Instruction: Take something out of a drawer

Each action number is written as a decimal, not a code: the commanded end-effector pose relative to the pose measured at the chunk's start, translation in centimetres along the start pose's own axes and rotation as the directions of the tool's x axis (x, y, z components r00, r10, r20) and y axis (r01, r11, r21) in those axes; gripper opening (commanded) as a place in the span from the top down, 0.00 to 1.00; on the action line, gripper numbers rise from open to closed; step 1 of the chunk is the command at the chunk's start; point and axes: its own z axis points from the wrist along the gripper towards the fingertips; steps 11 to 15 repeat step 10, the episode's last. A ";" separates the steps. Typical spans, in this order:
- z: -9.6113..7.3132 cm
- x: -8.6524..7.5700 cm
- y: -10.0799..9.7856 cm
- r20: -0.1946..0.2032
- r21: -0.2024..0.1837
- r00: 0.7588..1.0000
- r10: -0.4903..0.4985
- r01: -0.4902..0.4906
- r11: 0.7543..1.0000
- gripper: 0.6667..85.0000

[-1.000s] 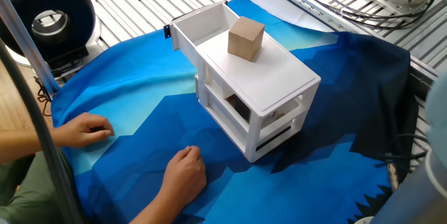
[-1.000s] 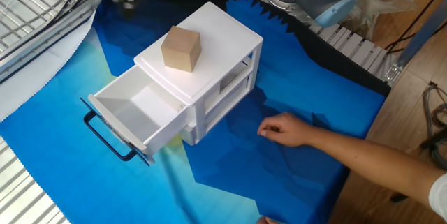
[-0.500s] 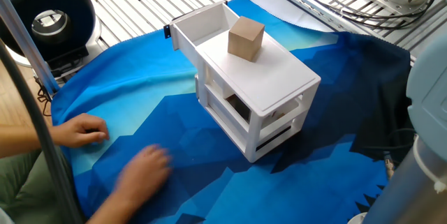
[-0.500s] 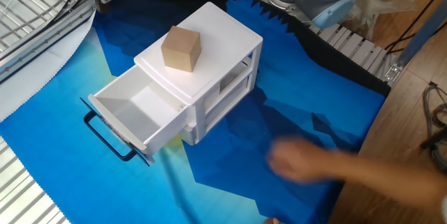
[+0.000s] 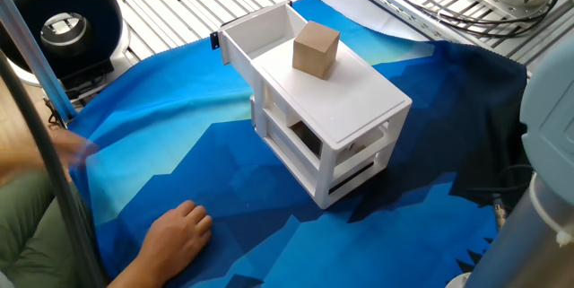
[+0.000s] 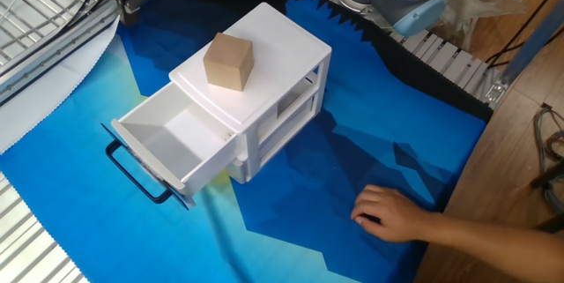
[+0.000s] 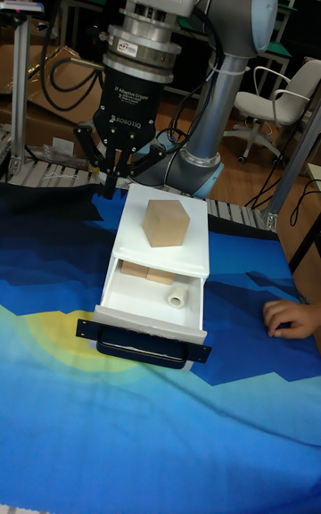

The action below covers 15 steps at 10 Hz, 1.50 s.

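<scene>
Cube (image 7: 166, 222) atop cabinet (image 7: 200, 246), below gripper (image 7: 117, 177)

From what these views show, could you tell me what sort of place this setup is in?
Most likely a robotics lab: an industrial arm on a slatted metal table, cable bundles, an office chair behind.

One tan cube (image 5: 316, 49) atop one white cabinet (image 5: 327, 122) with one open drawer (image 6: 172, 142), one gripper (image 7: 114, 173), one blue cloth (image 5: 197, 144), one person's two hands in view.
</scene>
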 end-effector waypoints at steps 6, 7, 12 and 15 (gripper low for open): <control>0.3 -0.5 -0.8 0.015 0.030 0.999 -0.036 0.035 0.999 1.00; 0.4 -0.5 -0.7 0.015 0.028 0.999 -0.034 0.034 0.999 1.00; 0.4 -0.5 -0.7 0.015 0.030 0.999 -0.039 0.038 0.999 1.00; 0.4 -0.5 -0.7 0.015 0.030 0.999 -0.039 0.038 0.999 1.00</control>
